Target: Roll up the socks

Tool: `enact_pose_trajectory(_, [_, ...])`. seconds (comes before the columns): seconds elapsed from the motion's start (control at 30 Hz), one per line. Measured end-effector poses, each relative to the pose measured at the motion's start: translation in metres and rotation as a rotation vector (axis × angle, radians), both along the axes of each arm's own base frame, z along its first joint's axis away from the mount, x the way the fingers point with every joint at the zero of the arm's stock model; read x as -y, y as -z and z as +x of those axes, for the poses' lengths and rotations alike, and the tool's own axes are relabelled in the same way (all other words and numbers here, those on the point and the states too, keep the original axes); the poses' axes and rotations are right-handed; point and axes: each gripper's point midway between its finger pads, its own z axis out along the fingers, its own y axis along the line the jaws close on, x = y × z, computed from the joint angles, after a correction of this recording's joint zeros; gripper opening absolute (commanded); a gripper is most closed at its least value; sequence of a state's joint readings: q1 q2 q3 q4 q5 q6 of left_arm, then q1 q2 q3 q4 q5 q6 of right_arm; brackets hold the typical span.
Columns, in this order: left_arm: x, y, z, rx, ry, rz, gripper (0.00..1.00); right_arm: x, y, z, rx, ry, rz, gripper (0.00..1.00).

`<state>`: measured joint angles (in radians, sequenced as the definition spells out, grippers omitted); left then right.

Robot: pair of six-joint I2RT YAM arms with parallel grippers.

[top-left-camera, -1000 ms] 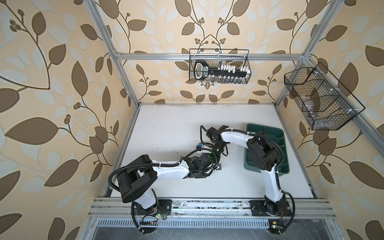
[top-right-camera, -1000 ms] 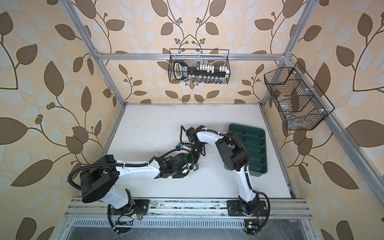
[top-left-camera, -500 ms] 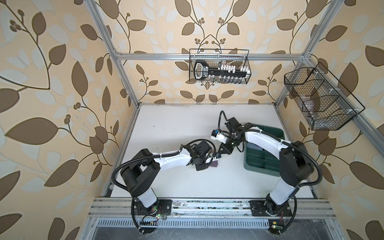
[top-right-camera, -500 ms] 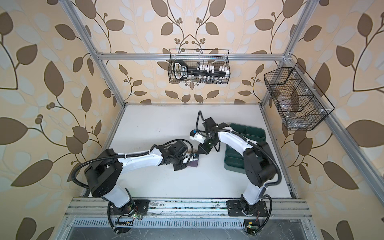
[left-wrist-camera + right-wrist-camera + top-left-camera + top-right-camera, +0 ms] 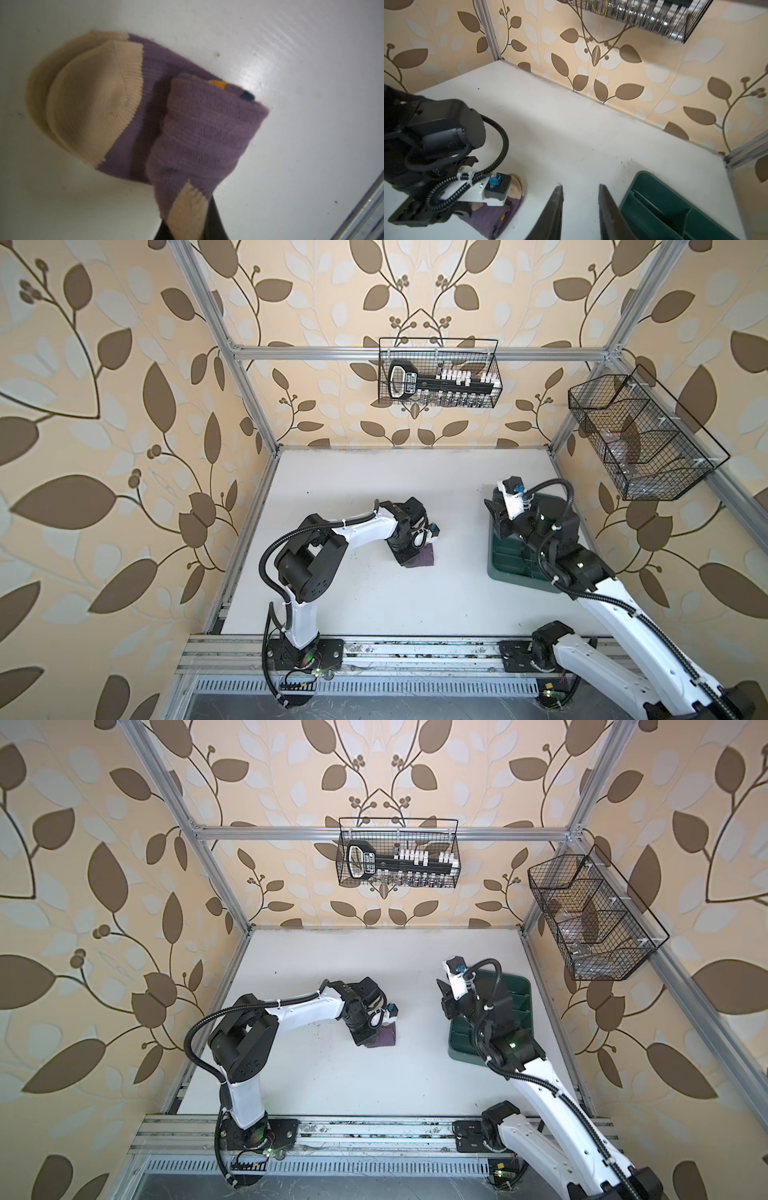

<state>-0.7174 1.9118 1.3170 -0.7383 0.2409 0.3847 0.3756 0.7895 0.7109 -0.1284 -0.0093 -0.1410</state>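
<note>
Left wrist view alone shows left gripper point(image 5: 188, 226) jaws pinching purple socks point(image 5: 199, 128); right gripper point(image 5: 580, 187) jaws, two o'clock of them in both top views, gape empty.

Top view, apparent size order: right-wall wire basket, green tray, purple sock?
Largest first:
black wire basket on the right wall
green plastic compartment tray, partly hidden by the right arm
purple ribbed sock

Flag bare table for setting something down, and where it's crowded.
Free: table strip along the rear wall; strip between purple socks and front rail; lane between socks and green tray. Crowded: left end effector on the socks, right end effector near the tray's edge.
</note>
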Motion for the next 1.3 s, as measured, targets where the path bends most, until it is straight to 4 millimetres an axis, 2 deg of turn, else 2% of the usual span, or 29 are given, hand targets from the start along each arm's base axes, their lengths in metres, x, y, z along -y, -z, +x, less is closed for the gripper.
enact_pose_trajectory(0.07, [0.003, 0.0, 0.002, -0.047, -0.036, -0.009, 0.0, -0.014, 0.014, -0.015, 0.027, -0.081, -0.069, 0.35])
enact_pose_trajectory(0.13, [0.005, 0.0, 0.003, -0.095, -0.068, -0.015, 0.0, -0.04, 0.036, -0.037, 0.049, -0.213, -0.185, 0.41])
enact_pose_trajectory(0.17, [0.005, 0.001, 0.003, -0.119, -0.084, -0.017, 0.0, -0.057, 0.052, -0.053, 0.066, -0.301, -0.265, 0.46])
enact_pose_trajectory(0.2, [0.006, 0.001, 0.003, -0.144, -0.098, -0.021, 0.0, -0.07, 0.067, -0.066, 0.081, -0.374, -0.34, 0.56])
enact_pose_trajectory(0.27, [0.007, 0.001, 0.004, -0.19, -0.125, -0.03, 0.0, -0.088, 0.101, -0.087, 0.099, -0.493, -0.5, 0.69])
enact_pose_trajectory(0.3, [0.007, 0.001, 0.004, -0.216, -0.139, -0.035, 0.0, -0.094, 0.119, -0.092, 0.092, -0.539, -0.586, 0.73])
enact_pose_trajectory(0.47, [0.009, 0.002, 0.006, -0.325, -0.192, -0.061, 0.0, -0.107, 0.191, -0.084, 0.023, -0.633, -0.914, 0.75])
enact_pose_trajectory(0.57, [0.008, 0.002, 0.006, -0.359, -0.21, -0.076, 0.0, -0.115, 0.218, -0.072, 0.011, -0.659, -1.028, 0.73])
enact_pose_trajectory(0.67, [0.008, 0.003, 0.006, -0.371, -0.215, -0.083, 0.0, -0.128, 0.229, -0.054, 0.025, -0.659, -1.074, 0.68])
enact_pose_trajectory(0.8, [0.011, 0.003, 0.004, -0.386, -0.215, -0.092, 0.0, -0.146, 0.228, -0.028, 0.062, -0.63, -1.075, 0.63])
enact_pose_trajectory(0.9, [0.011, 0.003, 0.004, -0.387, -0.215, -0.093, 0.0, -0.153, 0.227, -0.015, 0.072, -0.615, -1.072, 0.56])
enact_pose_trajectory(1.07, [0.011, 0.003, 0.004, -0.387, -0.215, -0.094, 0.0, -0.151, 0.24, -0.014, 0.032, -0.636, -1.086, 0.36])
enact_pose_trajectory(1.3, [0.011, 0.002, 0.005, -0.385, -0.217, -0.094, 0.0, -0.149, 0.245, -0.019, -0.031, -0.659, -1.071, 0.06])
